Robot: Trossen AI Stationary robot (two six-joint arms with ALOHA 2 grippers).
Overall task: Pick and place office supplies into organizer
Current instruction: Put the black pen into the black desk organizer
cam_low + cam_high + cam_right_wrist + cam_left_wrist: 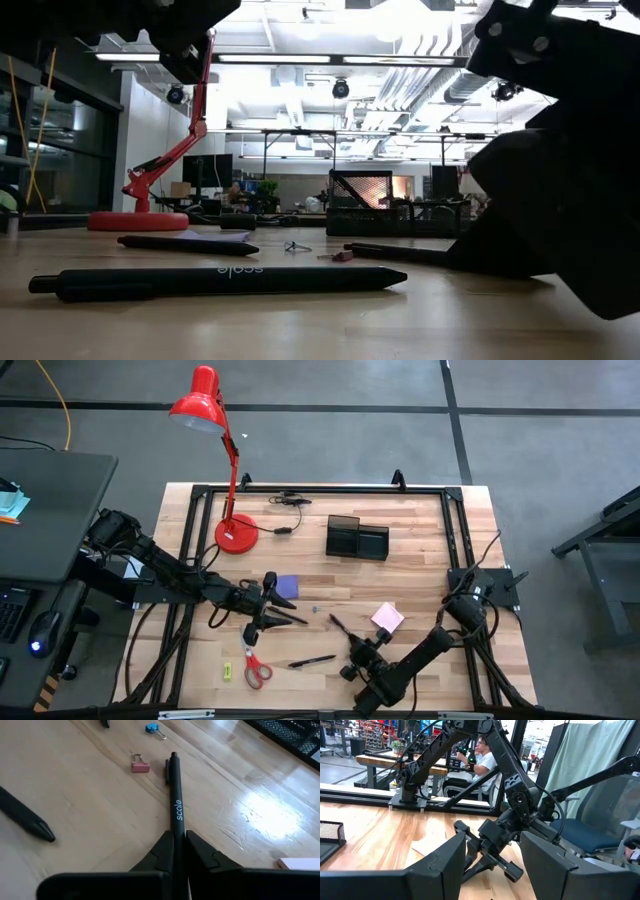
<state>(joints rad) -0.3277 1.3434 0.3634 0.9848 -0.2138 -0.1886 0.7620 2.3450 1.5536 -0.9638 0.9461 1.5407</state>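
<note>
1. Low view: a black pen [215, 281] lies nearest the camera, long axis across the picture, tip to the right. A second pen [187, 244] lies behind it beside the purple note pad [205, 236].
2. Right wrist view only: the right gripper [179, 851] is closed on a third black pen [176, 805]. The pen's long axis runs straight out ahead of the fingers, resting on the table [75, 795]. A pink binder clip [140, 766] and a blue clip [152, 728] lie just beside its far end.
3. High view: the right gripper [355, 647] is at the front centre of the table, its held pen [338, 624] slanting toward the back left.
4. Left gripper [280, 610] sits left of centre, fingers partly apart. It holds nothing.
5. High view only: red-handled scissors [254, 666] and the yellow-green piece [227, 671] lie near the front left edge. The pink note pad [387, 617] lies right of centre.
6. The organizer [356, 537] stands at back centre, well apart from both grippers, with bare wood between.
7. The red lamp [215, 450] stands at the back left.
</note>
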